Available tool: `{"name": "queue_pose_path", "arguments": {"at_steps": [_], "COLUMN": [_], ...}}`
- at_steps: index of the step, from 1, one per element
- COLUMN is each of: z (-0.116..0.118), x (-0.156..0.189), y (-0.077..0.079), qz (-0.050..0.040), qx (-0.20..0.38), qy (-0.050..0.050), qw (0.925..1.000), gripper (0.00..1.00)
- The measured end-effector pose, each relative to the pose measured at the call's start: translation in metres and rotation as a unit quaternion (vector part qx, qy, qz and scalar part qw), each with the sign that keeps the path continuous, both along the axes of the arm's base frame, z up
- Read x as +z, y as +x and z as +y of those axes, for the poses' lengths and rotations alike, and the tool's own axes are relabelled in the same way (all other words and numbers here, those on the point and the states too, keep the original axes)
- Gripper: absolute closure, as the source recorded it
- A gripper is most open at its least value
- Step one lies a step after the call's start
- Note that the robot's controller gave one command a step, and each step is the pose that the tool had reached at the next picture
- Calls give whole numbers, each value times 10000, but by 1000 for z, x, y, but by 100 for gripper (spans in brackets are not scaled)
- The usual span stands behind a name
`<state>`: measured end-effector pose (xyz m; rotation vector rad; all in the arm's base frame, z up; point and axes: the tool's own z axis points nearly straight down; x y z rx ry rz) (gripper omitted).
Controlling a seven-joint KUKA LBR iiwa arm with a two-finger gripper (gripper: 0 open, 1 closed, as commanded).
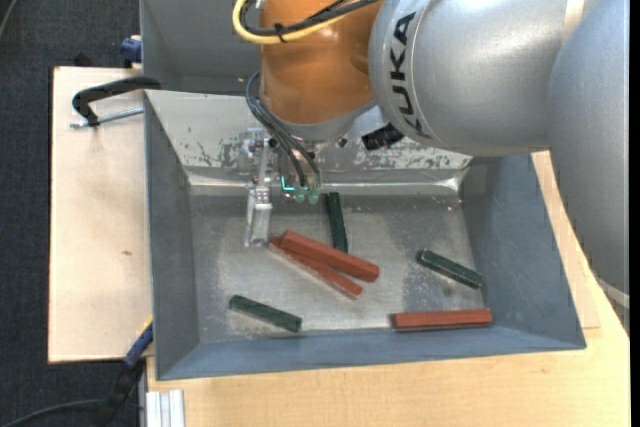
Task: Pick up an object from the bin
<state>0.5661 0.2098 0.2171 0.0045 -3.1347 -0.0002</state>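
Hanging low over the back-left part of the grey bin (170, 245), the gripper (283, 215) is seen with its fingers (258, 215) apparently apart, and nothing is held between them. The nearest things are the pair of red bars (325, 260), lying side by side on the bin floor, with the upper-left end just beside the tip of the pale finger. Their long axis runs from that end down and to the right, away from the gripper and toward the near wall. So the pair is judged to lie off to the right of the fingers, not between them. A short shift along that axis would be called for, with the fingers set across the narrow width. A dark green bar (337, 223) lies nearly at right angles to the pair, touching or crossing it at mid-length, and could be caught in the same grasp. A second green bar (450, 268), a single red bar (440, 319) and a third green bar (265, 312) lie well apart.
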Motion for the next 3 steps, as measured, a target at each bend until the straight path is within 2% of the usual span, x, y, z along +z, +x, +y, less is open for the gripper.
{"name": "queue_pose_path", "arguments": {"at_steps": [1, 2, 3], "z": [-40, -42, -107], "x": [97, -82, -148], "y": [-13, -39, -53], "qz": [-91, 5, -41], "qx": [1440, 1736, 1676], "qy": [13, 8, 6], "qw": [9895, 9848, 9858], "gripper": [0, 0, 0]}}
